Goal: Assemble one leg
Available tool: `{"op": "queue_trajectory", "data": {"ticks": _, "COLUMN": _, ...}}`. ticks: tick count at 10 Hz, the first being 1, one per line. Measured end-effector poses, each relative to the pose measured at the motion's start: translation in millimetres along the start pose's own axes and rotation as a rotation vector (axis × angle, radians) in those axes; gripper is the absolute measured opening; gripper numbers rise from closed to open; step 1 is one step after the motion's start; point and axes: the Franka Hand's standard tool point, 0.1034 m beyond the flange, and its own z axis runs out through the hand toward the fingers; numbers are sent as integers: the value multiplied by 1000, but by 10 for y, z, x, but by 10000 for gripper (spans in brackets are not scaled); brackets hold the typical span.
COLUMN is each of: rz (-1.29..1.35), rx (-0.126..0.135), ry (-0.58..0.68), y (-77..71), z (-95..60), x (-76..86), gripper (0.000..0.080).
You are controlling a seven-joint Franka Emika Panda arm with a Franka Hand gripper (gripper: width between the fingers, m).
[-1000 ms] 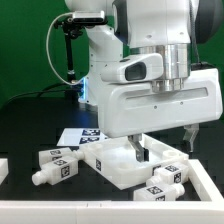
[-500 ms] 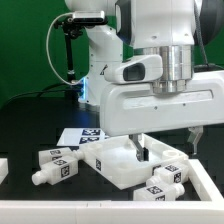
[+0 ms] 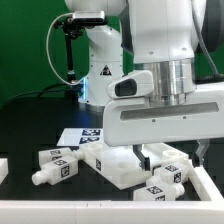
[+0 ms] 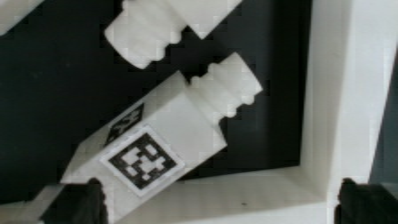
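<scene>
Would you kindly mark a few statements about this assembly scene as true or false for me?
1. The gripper is shut on a leg. False: it is open, its fingers wide apart and clear of the leg.
2. That leg carries a black-and-white tag. True.
3. The table is white. False: the table is black.
4. Loose legs lie at the exterior view's left of the tabletop. True.

Matt white plastic leg point(image 4: 169, 140), printed black-and-white tags point(image 4: 143, 160), dull black table point(image 3: 25, 125), glossy white arm casing point(image 3: 165, 40).
</scene>
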Motion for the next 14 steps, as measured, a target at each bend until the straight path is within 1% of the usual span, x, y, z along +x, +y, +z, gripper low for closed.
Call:
{"op": "queue_trajectory", "data": {"ticks": 1, "rz": 0, "rx": 0, "ry": 0, "y": -2, "z": 0, "x": -1, "gripper": 650}}
{"op": "queue_trajectory", "data": {"ticks": 2, "rz": 67, "rx": -7, "ry": -20, "y": 11, "z": 20, "x": -29, "gripper": 650}}
{"op": "queue_trajectory", "data": {"ticks": 3, "rz": 196, "rx": -29, "ry": -50, "y": 27, "z": 73, "x": -40, "gripper": 650}}
{"op": "queue_trajectory", "data": {"ticks": 4, "rz": 276, "rx": -41, "ry": -49, "y": 28, "z": 159, "x": -10, "gripper": 650}}
{"op": "queue_trajectory", "data": {"ticks": 5, "rz": 291, "rx": -32, "ry": -15, "y": 82, "z": 259, "x": 4, "gripper": 650}}
{"op": "queue_trajectory", "data": {"ticks": 6, "rz": 291, "rx": -27, "ry": 21, "y": 126, "z": 321, "x": -16, "gripper": 650}}
{"op": "queue_trajectory", "data": {"ticks": 9, "rz": 289, "rx": -28, "ry": 10, "y": 108, "z": 317, "x": -26, "gripper": 650}}
{"op": "queue_trajectory", "data": {"ticks": 10, "rz": 299, "rx": -28, "ry": 3, "y": 133, "z": 332, "x": -33, "gripper": 650}}
{"op": "queue_trajectory", "data": {"ticks": 11, "rz": 328, "rx": -37, "ry": -21, "y": 246, "z": 392, "x": -22, "gripper": 650}}
{"op": "queue_trajectory", "data": {"ticks": 12, "rz": 343, "rx": -41, "ry": -24, "y": 300, "z": 432, "x": -3, "gripper": 650}}
{"op": "queue_trajectory", "data": {"ticks": 13, "rz": 362, "rx": -43, "ry": -30, "y": 287, "z": 476, "x": -27, "gripper": 650}}
{"op": "queue_trajectory", "data": {"ticks": 14, "rz": 370, "rx": -45, "ry": -35, "y": 242, "z": 518, "x": -57, "gripper": 650}}
